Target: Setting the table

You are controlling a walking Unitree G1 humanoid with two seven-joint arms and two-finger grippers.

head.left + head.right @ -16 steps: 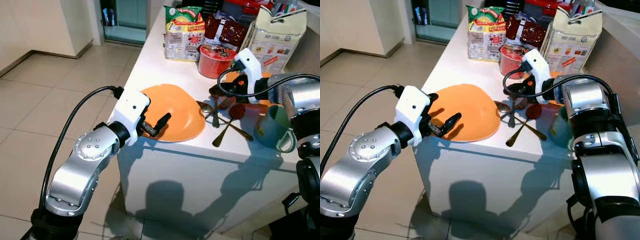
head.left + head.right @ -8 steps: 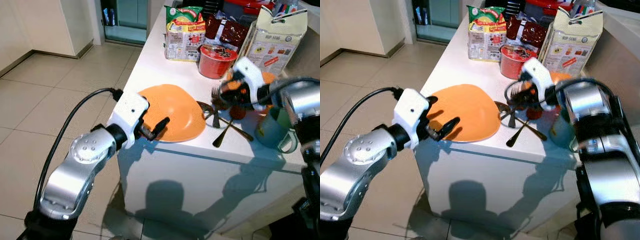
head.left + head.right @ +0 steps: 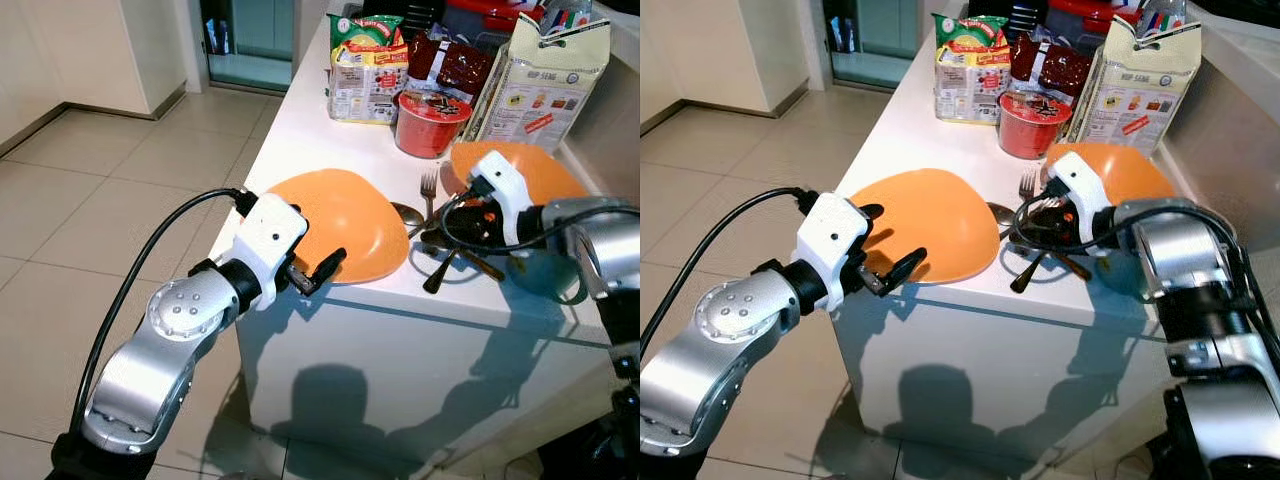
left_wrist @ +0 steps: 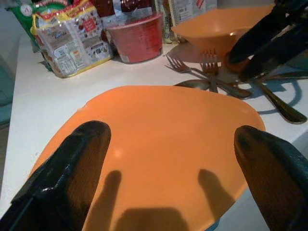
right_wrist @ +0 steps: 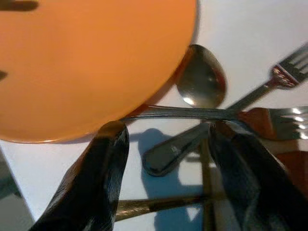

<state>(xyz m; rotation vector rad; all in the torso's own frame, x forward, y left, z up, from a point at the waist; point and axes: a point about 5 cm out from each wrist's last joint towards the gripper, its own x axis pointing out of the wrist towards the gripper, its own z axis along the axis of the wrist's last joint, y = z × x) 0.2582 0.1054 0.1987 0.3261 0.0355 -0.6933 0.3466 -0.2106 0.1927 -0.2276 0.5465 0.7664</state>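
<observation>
White counter (image 3: 300, 130): L gripper (image 3: 318, 272) spread wide at orange plate (image 3: 350, 220) edge; R gripper (image 5: 166, 180) parted, empty, over cutlery (image 3: 440, 250).

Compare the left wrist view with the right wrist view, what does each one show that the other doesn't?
Left wrist: the red cup, snack bags and orange bowl at the counter's far side, plus the right gripper's fingers. Right wrist: a close look at the spoon bowl and crossed handles. Both: the orange plate and the forks beside it.
</observation>
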